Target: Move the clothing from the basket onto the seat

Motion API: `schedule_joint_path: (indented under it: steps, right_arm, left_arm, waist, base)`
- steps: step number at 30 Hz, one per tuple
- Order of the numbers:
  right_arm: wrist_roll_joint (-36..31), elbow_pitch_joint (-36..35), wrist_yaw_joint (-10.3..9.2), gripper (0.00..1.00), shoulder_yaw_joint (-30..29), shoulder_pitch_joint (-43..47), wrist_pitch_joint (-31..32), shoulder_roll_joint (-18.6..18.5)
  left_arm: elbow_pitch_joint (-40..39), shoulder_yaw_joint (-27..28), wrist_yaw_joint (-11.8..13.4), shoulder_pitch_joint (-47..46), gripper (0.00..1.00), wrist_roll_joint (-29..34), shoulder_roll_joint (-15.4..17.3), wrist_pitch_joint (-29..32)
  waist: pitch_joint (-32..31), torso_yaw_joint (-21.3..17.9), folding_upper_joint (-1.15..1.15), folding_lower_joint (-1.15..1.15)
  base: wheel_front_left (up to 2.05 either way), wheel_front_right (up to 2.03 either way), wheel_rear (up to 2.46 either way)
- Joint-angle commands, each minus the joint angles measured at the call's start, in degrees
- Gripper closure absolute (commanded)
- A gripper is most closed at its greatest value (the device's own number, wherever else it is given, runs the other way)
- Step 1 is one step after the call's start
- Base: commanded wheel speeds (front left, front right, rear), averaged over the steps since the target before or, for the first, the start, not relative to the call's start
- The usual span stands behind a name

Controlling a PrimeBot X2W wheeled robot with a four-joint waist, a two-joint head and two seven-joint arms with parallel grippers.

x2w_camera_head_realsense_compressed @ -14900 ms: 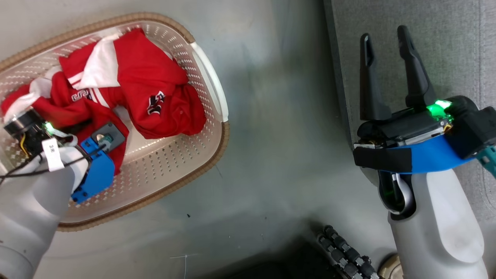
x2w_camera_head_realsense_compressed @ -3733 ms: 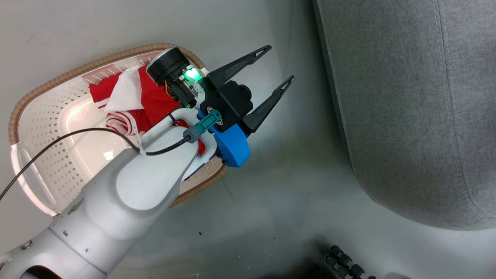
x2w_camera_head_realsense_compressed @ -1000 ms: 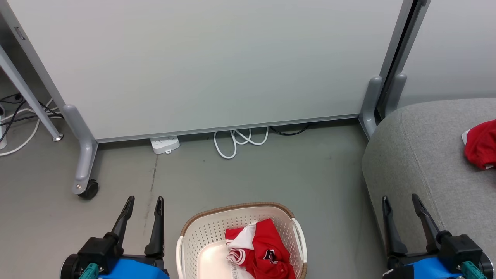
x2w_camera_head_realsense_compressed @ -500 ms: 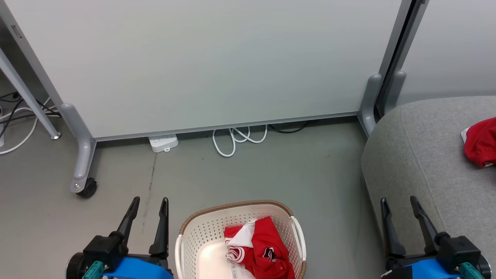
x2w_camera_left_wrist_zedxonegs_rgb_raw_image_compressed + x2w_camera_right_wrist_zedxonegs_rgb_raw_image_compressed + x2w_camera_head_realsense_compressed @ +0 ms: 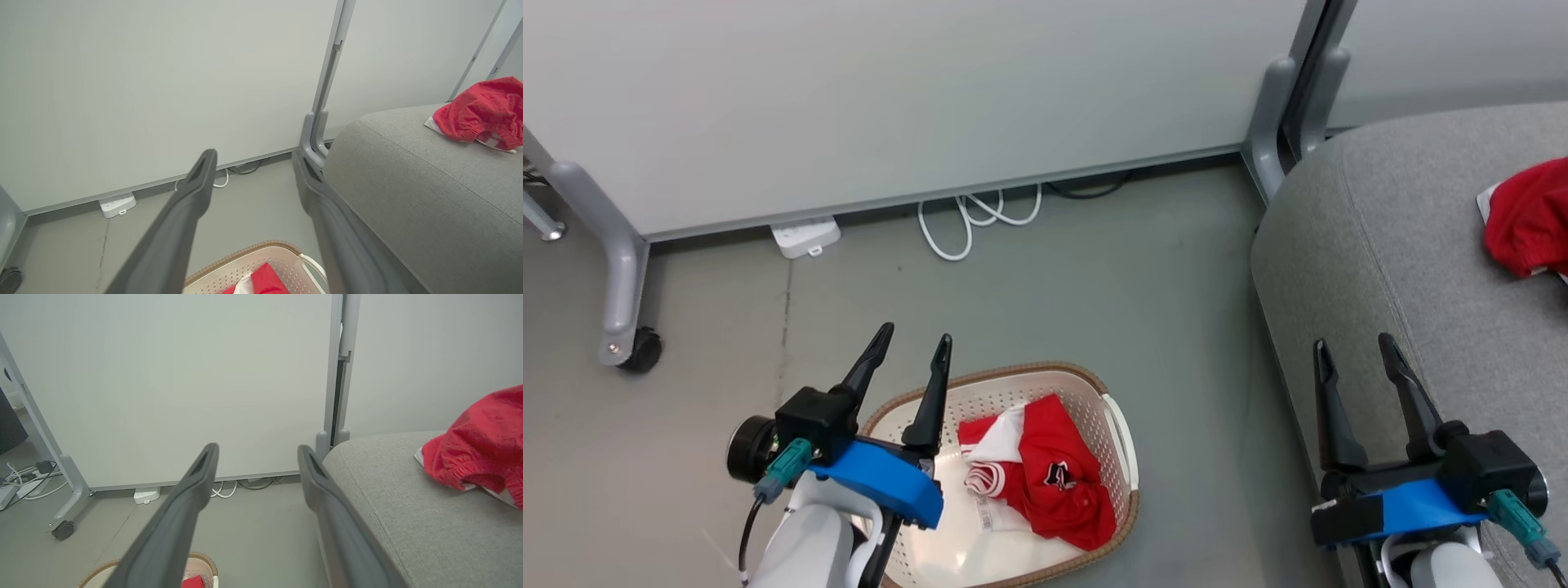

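Crumpled red-and-white clothing point(image 5: 1045, 482) is lying in the perforated cream basket point(image 5: 1121, 425); the left gripper point(image 5: 915, 336) and right gripper point(image 5: 1349, 343) are hanging spread, empty.

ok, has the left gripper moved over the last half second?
Yes. Against the basket, the left gripper has shifted rightward: it sat clear of the brown rim's left side, and now overlaps it in the head view.

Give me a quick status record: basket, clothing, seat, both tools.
sofa seat: grey, one red garment lying on it
laundry basket: on the floor, left of the seat
shirts in basket: red and white, crumpled heap
left tool: open, empty, at the basket's left rim
right tool: open, empty, at the seat's near edge
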Motion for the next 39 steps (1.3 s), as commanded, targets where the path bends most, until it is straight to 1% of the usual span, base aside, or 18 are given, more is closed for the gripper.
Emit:
schedule_joint_path:
  steps: [1, 4, 9, 12, 23, 33, 39]
  right_arm:
    - [-0.28, -0.31, -0.02, 0.00, 0.08, -1.10, -0.04, 0.19]
    - [-0.43, -0.94, -0.02, 0.00, 0.01, -3.19, -0.04, 0.24]
    - [-0.61, -1.86, -0.02, 0.00, 0.49, -6.76, -0.04, 0.40]
    - [-0.48, -2.52, -0.02, 0.00, 0.98, -9.73, -0.04, 0.58]
    - [-0.40, -4.17, -0.02, 0.00, 2.56, -16.54, -0.04, 0.83]
    - [0.76, -5.64, -0.02, 0.00, 3.31, -20.20, -0.04, 0.85]
    - [0.84, -6.65, -0.02, 0.00, 3.73, -21.75, -0.04, 0.84]
  left_arm:
    - [0.94, -0.39, -0.18, -1.54, 0.00, -0.23, 0.18, -0.17]
    - [4.02, -2.77, -0.24, -4.93, 0.00, -0.42, 0.25, -0.18]
    - [9.62, -7.83, -0.20, -10.25, 0.00, -1.60, 1.73, -0.17]
    - [14.72, -12.62, -0.20, -14.21, 0.00, -3.06, 2.87, -0.18]
    - [28.83, -23.37, -0.16, -24.24, 0.00, -8.13, 4.81, 0.00]
    - [37.03, -31.13, -0.16, -29.70, 0.00, -11.99, 6.00, 2.35]
    - [39.88, -33.46, -0.16, -31.86, 0.00, -13.60, 6.56, 3.29]
  waist:
    - [3.25, -2.25, 0.00, -0.01]
    - [6.14, -3.64, 0.00, -0.01]
    - [10.90, -6.01, 0.00, -0.01]
    - [14.46, -7.81, 0.00, -0.01]
    - [24.35, -11.61, 0.00, -0.01]
    - [31.44, -13.53, 0.00, -0.01]
    - [35.10, -14.00, 0.00, -0.01]
  base:
    - [0.00, 0.00, 0.00]
    - [0.00, 0.00, 0.00]
    - [0.00, 0.00, 0.00]
    - [0.00, 0.00, 0.00]
    - [0.00, 0.00, 0.00]
    - [0.00, 0.00, 0.00]
    - [0.00, 0.00, 0.00]
